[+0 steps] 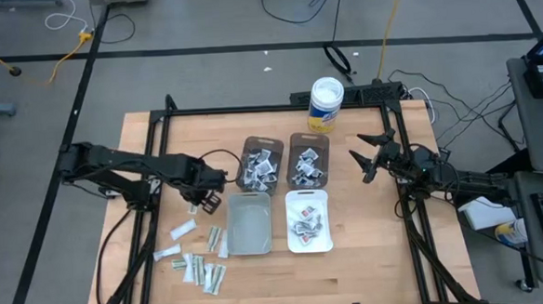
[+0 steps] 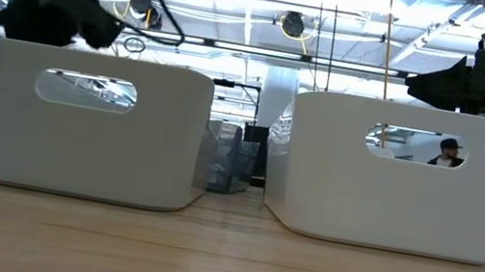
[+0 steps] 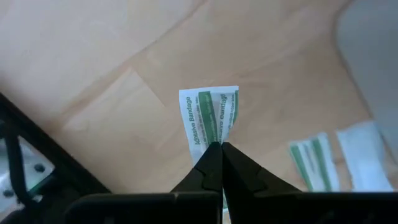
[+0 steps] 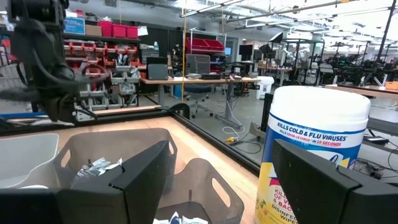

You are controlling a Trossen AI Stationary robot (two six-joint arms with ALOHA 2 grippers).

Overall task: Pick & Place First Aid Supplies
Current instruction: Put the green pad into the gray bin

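The left end effector (image 3: 221,149) has its fingers pressed together on one bandage packet (image 3: 210,117), pinching it partway along its length. In the high view the packet (image 1: 206,205) is at abt 9 o'clock from the grey bin (image 1: 248,222), just beside its rim and above the tabletop (image 1: 370,258). The other packets (image 1: 201,264) lie loose on the wood at abt 7 o'clock from that bin.

Handling, as I judge: the packet is very light, thin paper, soft. It already folds into a V under the pinch, so it can slip or flutter. Best hold is near one end with a firm pinch, not at the middle.

Writing: the packet reads "Adhesive Bandage" beside green stripes. The tub (image 4: 314,149) at 12 o'clock of the tabletop reads "KILLS COLD & FLU VIRUSES".

The right end effector (image 1: 372,156) waits at 3 o'clock of the bins, fingers spread, holding nothing.
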